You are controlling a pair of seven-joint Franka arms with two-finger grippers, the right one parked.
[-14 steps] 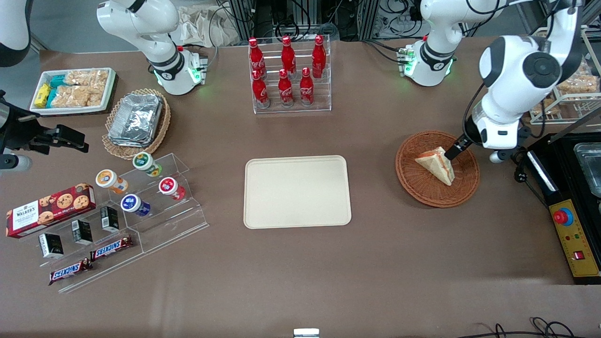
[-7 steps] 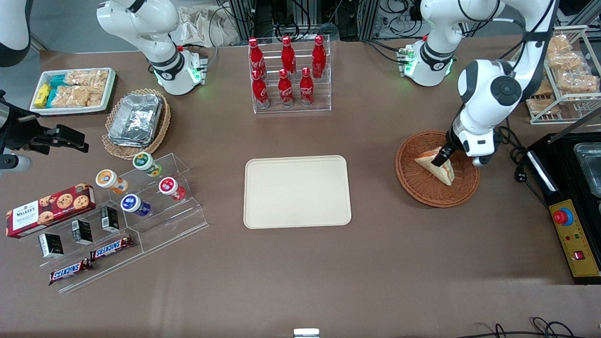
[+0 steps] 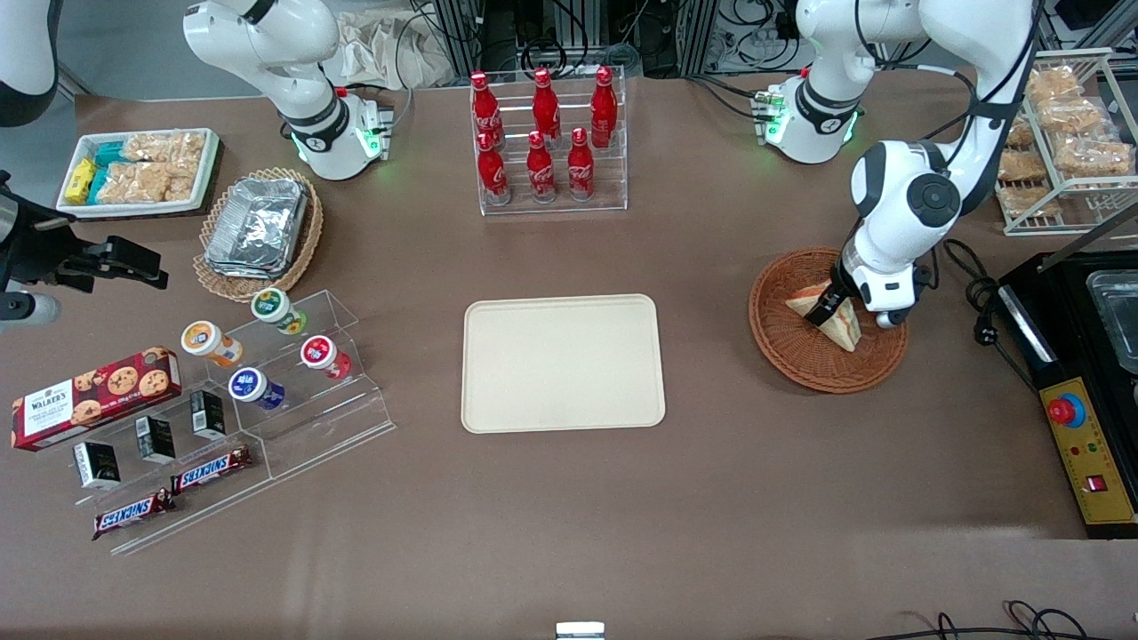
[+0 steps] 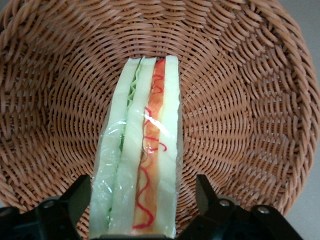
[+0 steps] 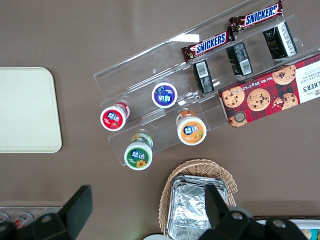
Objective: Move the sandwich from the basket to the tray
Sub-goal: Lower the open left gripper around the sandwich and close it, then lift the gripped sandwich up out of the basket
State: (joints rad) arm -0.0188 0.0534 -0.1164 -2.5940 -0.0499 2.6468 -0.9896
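Gripper (image 4: 142,210): in the basket (image 3: 782,348), fingers (image 4: 80,197) spread to either side of the sandwich (image 4: 142,150).
Sandwich: lies in the basket.
Tray (image 3: 563,363): near the basket, toward the parked arm's end.

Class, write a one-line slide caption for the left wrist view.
Open pincer straddles the wrapped sandwich lying in the wicker basket.
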